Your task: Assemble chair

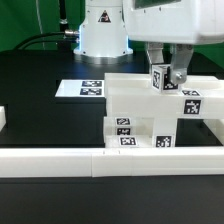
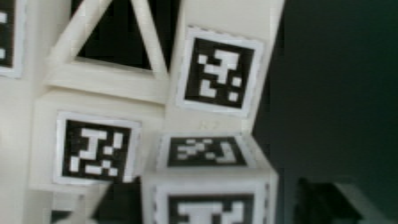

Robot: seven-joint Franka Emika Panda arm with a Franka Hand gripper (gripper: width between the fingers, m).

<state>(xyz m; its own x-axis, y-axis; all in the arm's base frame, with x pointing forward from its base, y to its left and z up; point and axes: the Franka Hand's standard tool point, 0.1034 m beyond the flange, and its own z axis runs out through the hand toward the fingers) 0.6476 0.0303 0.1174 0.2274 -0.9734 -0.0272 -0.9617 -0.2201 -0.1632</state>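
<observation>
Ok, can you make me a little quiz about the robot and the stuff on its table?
1. True or false: the claw is over the white chair parts.
2. What colour is the table? A black, B red, C yellow.
3. Fill in: the chair parts carry black-and-white square ____.
Key: 1 true; 2 A; 3 tags.

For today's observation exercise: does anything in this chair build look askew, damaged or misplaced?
One thing stands out. The chair parts sit stacked, the top one turned at an angle to the one below, with no visible cracks or tilt; the gripper is at the top tagged piece, and the marker board lies flat behind.
</observation>
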